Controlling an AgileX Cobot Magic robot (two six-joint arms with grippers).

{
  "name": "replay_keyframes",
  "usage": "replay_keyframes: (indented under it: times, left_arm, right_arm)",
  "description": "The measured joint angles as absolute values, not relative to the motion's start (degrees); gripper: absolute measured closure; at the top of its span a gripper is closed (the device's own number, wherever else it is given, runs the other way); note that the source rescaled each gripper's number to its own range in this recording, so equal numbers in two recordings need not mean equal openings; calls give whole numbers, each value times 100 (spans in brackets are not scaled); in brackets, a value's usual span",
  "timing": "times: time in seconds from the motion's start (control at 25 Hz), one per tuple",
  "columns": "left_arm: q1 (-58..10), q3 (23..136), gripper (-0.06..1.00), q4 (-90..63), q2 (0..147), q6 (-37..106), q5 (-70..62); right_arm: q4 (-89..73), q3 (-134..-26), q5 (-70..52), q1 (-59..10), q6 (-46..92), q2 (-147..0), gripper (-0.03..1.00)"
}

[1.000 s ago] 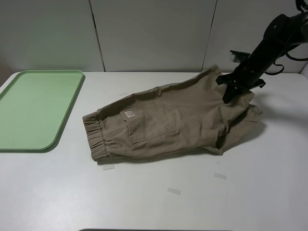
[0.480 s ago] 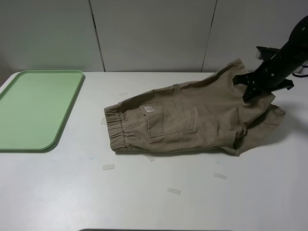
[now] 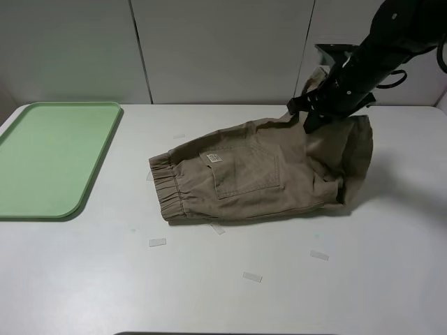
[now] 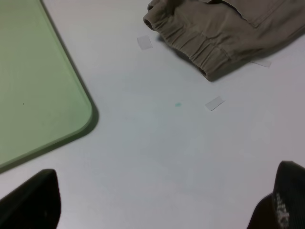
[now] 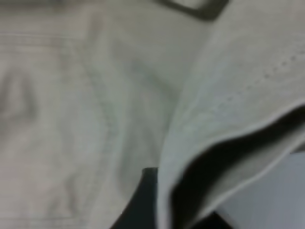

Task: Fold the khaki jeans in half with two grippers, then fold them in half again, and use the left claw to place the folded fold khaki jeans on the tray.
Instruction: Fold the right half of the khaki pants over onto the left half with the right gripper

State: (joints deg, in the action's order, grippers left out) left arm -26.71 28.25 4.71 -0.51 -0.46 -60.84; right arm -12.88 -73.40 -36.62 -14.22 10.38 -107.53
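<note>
High view: found the khaki jeans (image 3: 244,178) on the worktop (image 3: 209,303), between its middle and its right edge, waistband toward the left edge, back pocket and white label facing up; found the right gripper (image 3: 311,120) pressed together on the leg-end cloth, with that end raised off the worktop and hanging in a loose drape toward the far-right corner; found the tray (image 3: 42,160) bare along the left edge, reaching the far-left corner, well apart from the jeans; noted several pale slips (image 3: 252,277) scattered toward the near edge; no sight of the left gripper here. Left wrist view: found the left gripper (image 4: 157,207) spread wide and pinching nothing, hovering over bare worktop between the tray's rounded corner and the waistband (image 4: 190,40); noted slips lying just beside the waistband, one seemingly tucked partly under the cloth. Right wrist view: filled with blurred khaki cloth, a hem edge folded across a dark finger (image 5: 141,200); cannot tell how deep the bite sits. Judged risks: fold carried on one pinch only, so likely to land skewed or bunched; waistband unanchored, so liable to drag along the worktop; cloth liable to slip free if the bite proves shallow; slips liable to be trapped inside the fold. Judged the way to the tray unobstructed, save for those slips.
</note>
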Motion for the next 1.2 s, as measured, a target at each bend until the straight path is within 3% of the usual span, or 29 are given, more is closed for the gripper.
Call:
replay_keyframes:
  times: [0.76,1.2]
  left_arm:
    - [-2671,2825,2,471,-51,-46,-6109]
    - [-2671,2825,2,704,-51,0,-6110]
  right_arm:
    - [-2275,-7340,-3337,-3335,796,-10488,96]
    - [-2634,-7336,-2746,-3487,780,-10488,96]
